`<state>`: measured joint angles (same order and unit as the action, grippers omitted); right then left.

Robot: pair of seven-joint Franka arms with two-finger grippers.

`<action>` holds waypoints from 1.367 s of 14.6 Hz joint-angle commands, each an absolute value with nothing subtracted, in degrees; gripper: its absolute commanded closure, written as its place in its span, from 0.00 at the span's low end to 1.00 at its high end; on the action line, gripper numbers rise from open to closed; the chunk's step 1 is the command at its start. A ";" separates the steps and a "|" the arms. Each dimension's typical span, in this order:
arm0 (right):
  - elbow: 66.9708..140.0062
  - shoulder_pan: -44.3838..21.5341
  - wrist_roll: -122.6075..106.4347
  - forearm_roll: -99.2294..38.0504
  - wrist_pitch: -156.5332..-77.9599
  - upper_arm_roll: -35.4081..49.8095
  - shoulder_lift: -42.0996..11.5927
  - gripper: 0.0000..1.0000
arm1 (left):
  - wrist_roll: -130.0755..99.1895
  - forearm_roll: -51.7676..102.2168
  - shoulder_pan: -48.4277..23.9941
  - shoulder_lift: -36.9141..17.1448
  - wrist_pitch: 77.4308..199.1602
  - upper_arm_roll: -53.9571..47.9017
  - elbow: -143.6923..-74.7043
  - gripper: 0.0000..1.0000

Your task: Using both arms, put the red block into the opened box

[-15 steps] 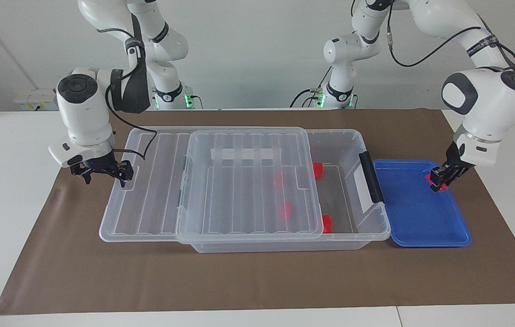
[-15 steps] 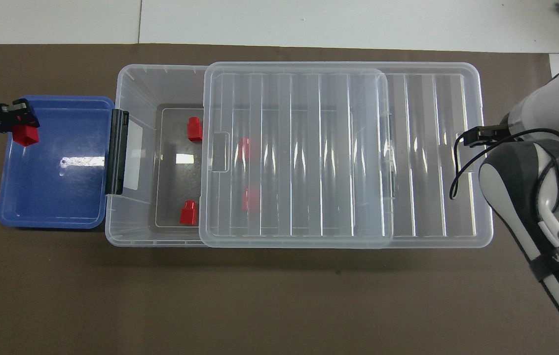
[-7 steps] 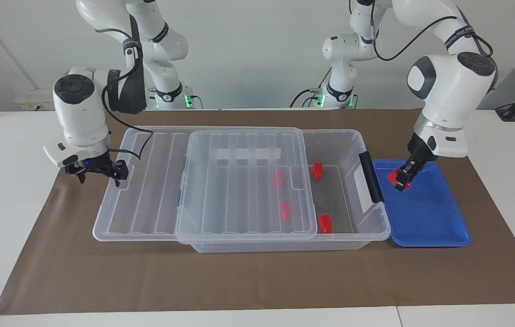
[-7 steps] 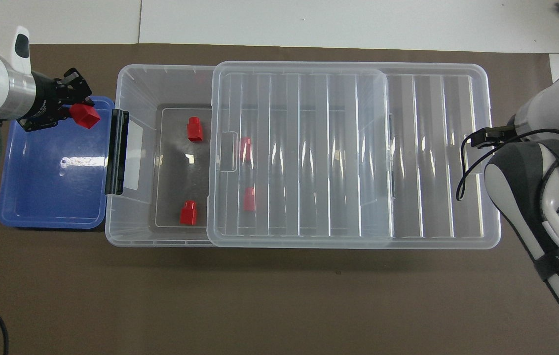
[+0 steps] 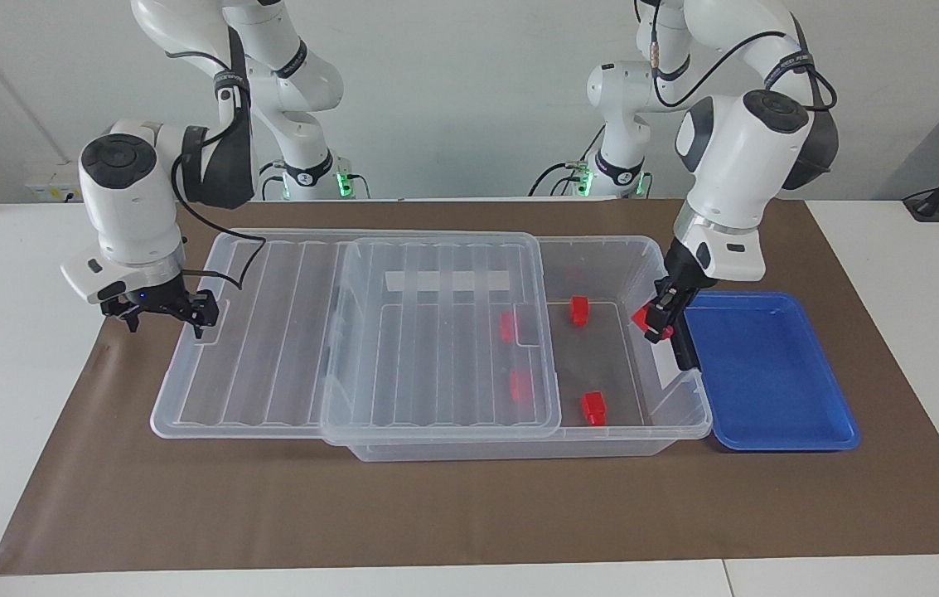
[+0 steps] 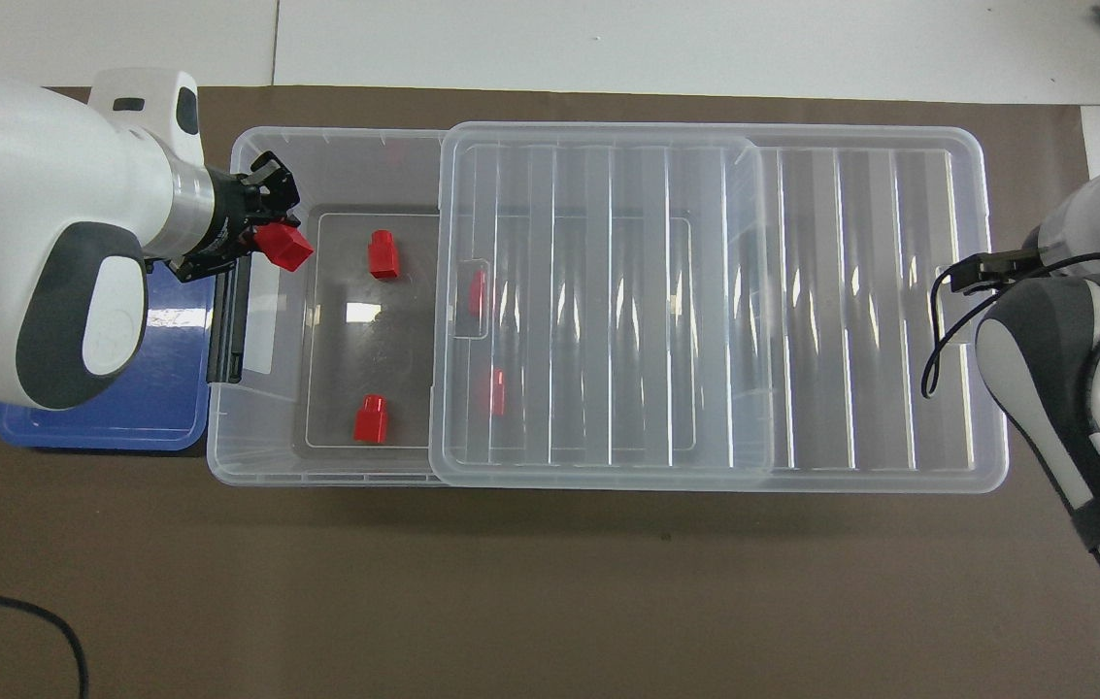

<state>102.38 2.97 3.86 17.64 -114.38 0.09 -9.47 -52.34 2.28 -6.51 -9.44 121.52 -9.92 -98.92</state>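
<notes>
My left gripper (image 5: pixel 656 322) (image 6: pixel 266 239) is shut on a red block (image 5: pixel 644 317) (image 6: pixel 284 247) and hangs over the open end of the clear box (image 5: pixel 643 249) (image 6: pixel 249 456), just inside the black clip (image 5: pixel 689 352) (image 6: pixel 224 330). The ribbed lid (image 5: pixel 436 332) (image 6: pixel 608 311) lies slid toward the right arm's end and covers most of the box. Two red blocks (image 5: pixel 578 310) (image 5: pixel 594 407) lie on the uncovered floor, and two more (image 5: pixel 508 326) (image 5: pixel 520 385) show through the lid. My right gripper (image 5: pixel 162 313) (image 6: pixel 972 277) is open, with one fingertip at the lid's end rim.
An empty blue tray (image 5: pixel 767 373) (image 6: pixel 151 408) lies beside the box's clip end, toward the left arm's end of the table. Everything rests on a brown mat (image 5: pixel 469 506). A black cable (image 6: pixel 6 621) crosses the mat's corner near the left arm.
My left gripper carried the red block from over the blue tray to over the box's open end. My right gripper moved toward its own end, and the lid slid with it.
</notes>
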 commanded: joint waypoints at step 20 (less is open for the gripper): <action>90.71 4.74 3.25 2.92 -93.44 0.09 -1.85 0.00 | -40.69 -4.04 -11.34 -16.44 147.57 -8.96 -120.32 0.92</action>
<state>92.67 3.47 3.84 6.18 -96.49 -0.03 -1.69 -41.02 -3.08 -10.23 -16.96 146.25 -10.05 -119.30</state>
